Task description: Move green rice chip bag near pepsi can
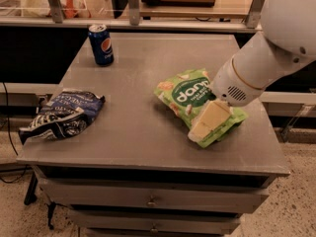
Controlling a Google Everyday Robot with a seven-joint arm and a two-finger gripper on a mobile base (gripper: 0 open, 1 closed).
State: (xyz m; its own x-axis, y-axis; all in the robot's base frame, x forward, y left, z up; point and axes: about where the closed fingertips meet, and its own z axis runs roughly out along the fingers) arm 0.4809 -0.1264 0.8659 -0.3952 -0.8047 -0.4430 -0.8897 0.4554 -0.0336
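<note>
Likely light, crinkly and slippery, the green rice chip bag [185,95] suits an edge pinch; the gripper [200,130] hovers over its near end, open or closed impossible to tell.

Green rice chip bag [183,95]: bright green glossy pouch, white "dang" lettering on a darker badge, chip pictures at its edges. It lies flat, face up, right of centre on the table [133,132], long axis running from 10 to 4 o'clock. Its 4 o'clock end is covered by the gripper [208,121], which sits over it. Pepsi can [101,44]: dark blue, round logo, silver top, upright near the far left corner, at 10 o'clock from the bag, well apart.
</note>
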